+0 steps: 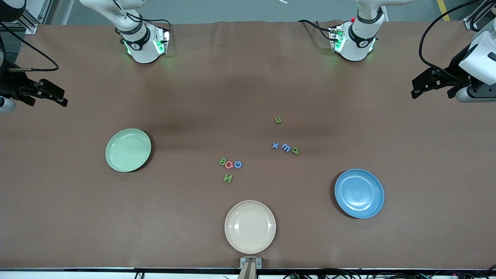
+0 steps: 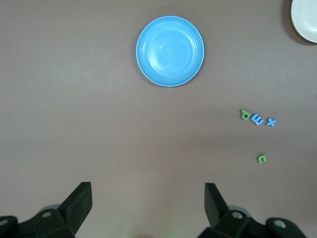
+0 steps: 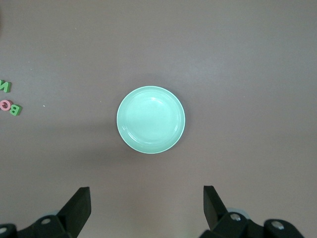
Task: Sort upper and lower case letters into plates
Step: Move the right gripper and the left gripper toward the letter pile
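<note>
The pale green plate (image 1: 128, 150) (image 3: 150, 119) lies toward the right arm's end of the table and holds nothing. The blue plate (image 1: 359, 193) (image 2: 170, 51) lies toward the left arm's end, also bare. Between them are small foam letters: B (image 1: 223, 161), Q (image 1: 229, 165), G (image 1: 237, 164) and N (image 1: 228, 178) in one cluster, and x (image 1: 275, 145), m (image 1: 286, 147), p (image 1: 295, 150) and u (image 1: 278, 120) in another. My left gripper (image 1: 416, 88) (image 2: 148, 198) hangs open above its end of the table. My right gripper (image 1: 58, 97) (image 3: 147, 201) hangs open above the other end.
A cream-beige plate (image 1: 250, 226) (image 2: 304, 20) sits close to the table's front edge, nearer the front camera than the letters. Both arm bases (image 1: 145, 42) stand along the edge farthest from that camera. Brown cloth covers the table.
</note>
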You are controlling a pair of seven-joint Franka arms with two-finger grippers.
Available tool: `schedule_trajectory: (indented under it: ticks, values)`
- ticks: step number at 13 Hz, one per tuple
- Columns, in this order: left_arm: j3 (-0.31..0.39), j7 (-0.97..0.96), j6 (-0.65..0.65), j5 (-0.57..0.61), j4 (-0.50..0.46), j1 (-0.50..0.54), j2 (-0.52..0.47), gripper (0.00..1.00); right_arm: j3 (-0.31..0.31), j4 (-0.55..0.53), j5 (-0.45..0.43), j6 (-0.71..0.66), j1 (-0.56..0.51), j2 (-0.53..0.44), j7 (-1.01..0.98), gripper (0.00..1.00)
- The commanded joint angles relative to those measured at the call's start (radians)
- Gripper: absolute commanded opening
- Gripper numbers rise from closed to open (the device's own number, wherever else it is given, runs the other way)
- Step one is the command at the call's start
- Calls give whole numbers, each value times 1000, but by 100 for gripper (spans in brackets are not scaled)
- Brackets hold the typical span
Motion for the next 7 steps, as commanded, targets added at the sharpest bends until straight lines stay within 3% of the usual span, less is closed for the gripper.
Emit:
schedule_trajectory:
  ticks: [1, 4, 7]
  values:
    - [-5, -11, -18, -5, 6, 1, -11, 100, 18, -27, 18, 5, -28, -27, -16, 100]
    - [-4, -13, -14, 1, 32, -4, 18, 100, 18, -29, 26, 6, -28, -27, -15, 100]
    - [-11, -28, 30, 20, 84, -30, 138, 100, 18, -14, 29, 3, -28, -21, -18, 100]
